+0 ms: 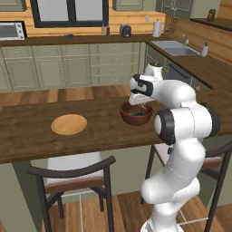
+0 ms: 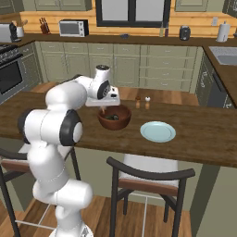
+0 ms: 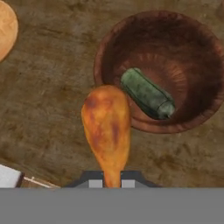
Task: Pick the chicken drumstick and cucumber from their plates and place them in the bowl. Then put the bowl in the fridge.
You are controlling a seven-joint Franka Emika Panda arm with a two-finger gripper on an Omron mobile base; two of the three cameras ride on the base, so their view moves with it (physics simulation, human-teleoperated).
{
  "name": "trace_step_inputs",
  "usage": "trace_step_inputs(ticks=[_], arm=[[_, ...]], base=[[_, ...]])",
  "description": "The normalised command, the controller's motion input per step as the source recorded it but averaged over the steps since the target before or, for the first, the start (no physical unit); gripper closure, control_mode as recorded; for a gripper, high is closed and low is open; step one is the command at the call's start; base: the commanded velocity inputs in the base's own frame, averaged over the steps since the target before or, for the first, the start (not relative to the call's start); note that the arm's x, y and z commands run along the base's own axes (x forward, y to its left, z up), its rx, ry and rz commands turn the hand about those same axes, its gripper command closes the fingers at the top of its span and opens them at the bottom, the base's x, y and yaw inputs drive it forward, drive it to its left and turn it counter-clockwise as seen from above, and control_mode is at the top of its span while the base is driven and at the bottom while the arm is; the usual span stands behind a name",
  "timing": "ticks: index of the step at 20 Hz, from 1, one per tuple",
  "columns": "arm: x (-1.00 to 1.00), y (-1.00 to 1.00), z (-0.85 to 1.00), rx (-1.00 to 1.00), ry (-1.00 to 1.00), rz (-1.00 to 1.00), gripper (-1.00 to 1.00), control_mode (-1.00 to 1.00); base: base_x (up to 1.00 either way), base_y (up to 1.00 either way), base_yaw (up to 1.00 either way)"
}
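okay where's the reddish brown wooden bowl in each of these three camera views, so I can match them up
Left base view: the bowl sits right of centre on the counter, just under the claw.
Right base view: left of centre, left of the pale blue plate.
Hand view: upper right, with the chicken drumstick hanging over its near rim.
Shared landmark: the cucumber lying inside it.

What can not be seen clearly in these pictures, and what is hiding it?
- Gripper fingertips: hand view, hidden by the grey band across the bottom; only their tops show around the chicken drumstick bone end.
- Drumstick: in both base views the hand covers it.
- Cucumber: in the bowl; right base view shows just a dark speck, too small.
- Tan plate: hand view, cut by the left edge.
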Motion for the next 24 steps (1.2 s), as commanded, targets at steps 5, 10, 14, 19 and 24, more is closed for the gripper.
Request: trace_step_inputs(ticks=[5, 10, 14, 19, 24], arm=[[0.66, 0.0, -0.43, -0.07, 0.04, 0.09, 1.0, -1.0], [0.27, 0.0, -0.29, -0.1, 0.0, 0.06, 1.0, -1.0], [0.25, -0.01, -0.34, -0.08, 0.0, 0.03, 1.0, -1.0], [0.19, -0.02, -0.29, -0.05, 0.0, 0.02, 1.0, -1.0], [0.07, -0.18, -0.03, -0.01, 0.0, 0.03, 1.0, -1.0]], base=[[0.0, 0.0, 0.0], [0.0, 0.0, 0.0], [0.0, 0.0, 0.0], [0.0, 0.0, 0.0], [0.0, 0.0, 0.0]])
